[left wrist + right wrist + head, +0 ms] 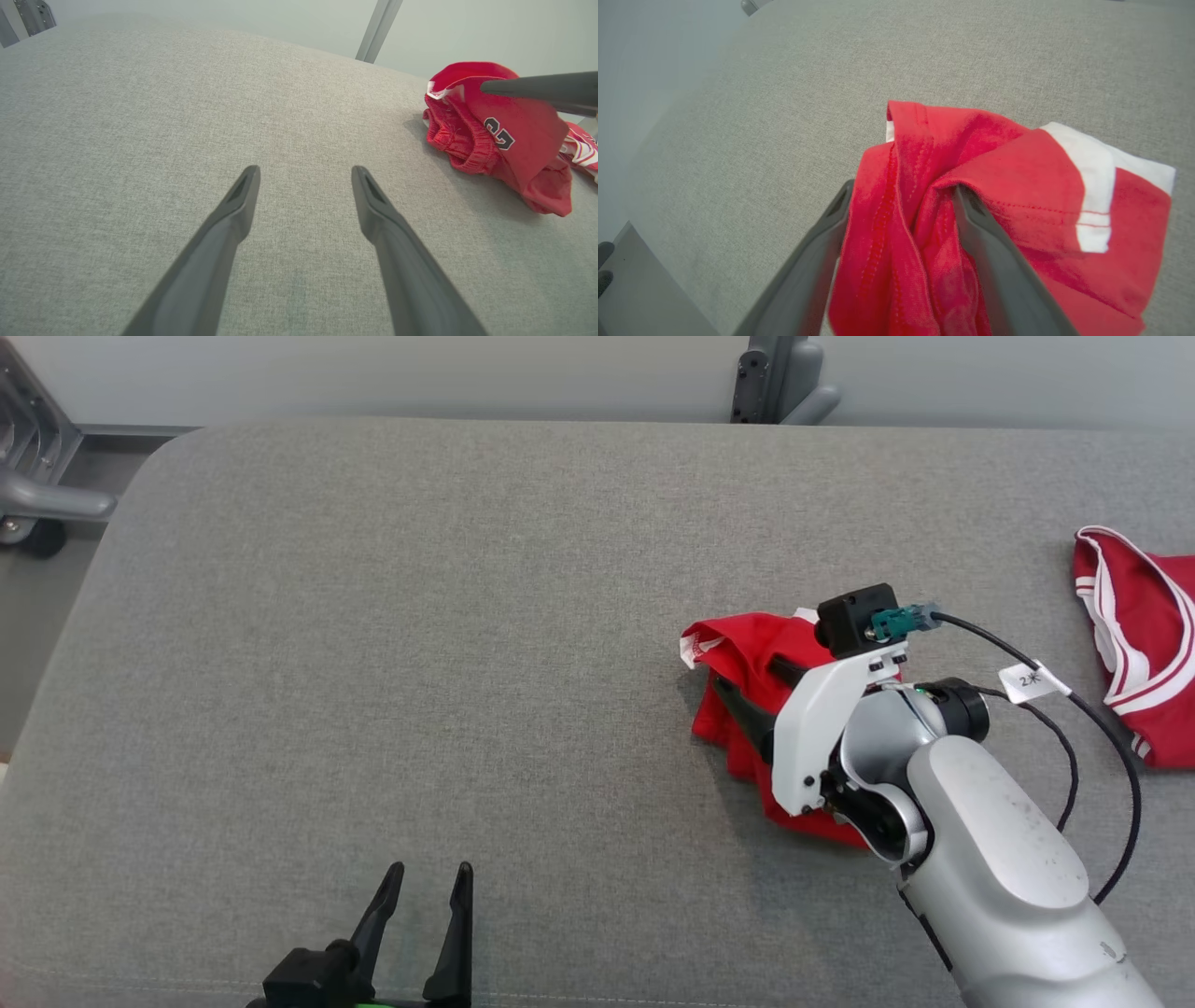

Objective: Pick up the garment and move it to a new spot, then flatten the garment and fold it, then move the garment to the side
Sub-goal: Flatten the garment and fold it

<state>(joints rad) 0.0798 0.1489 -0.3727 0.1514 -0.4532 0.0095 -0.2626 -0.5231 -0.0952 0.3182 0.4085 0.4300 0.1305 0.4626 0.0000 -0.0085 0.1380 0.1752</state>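
Here, right pincer (903, 189) in the garment (738, 653)
Its fingers (817, 266) are spread with cloth bunched between them, right of centre on the worktop (420, 616); left pincer (429, 870), also spread, sits near left

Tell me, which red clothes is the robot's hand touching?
The crumpled red garment in the middle: the right hand has its fingers pushed into its folds. The other red garment lies alone at the right edge.

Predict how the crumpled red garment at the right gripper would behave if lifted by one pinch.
Probably floppy: the red garment lies in soft folds, bunched between the parted jaws of the right gripper. Likely light, since the cloth looks thin. Lifted, it would probably sag and unfurl.
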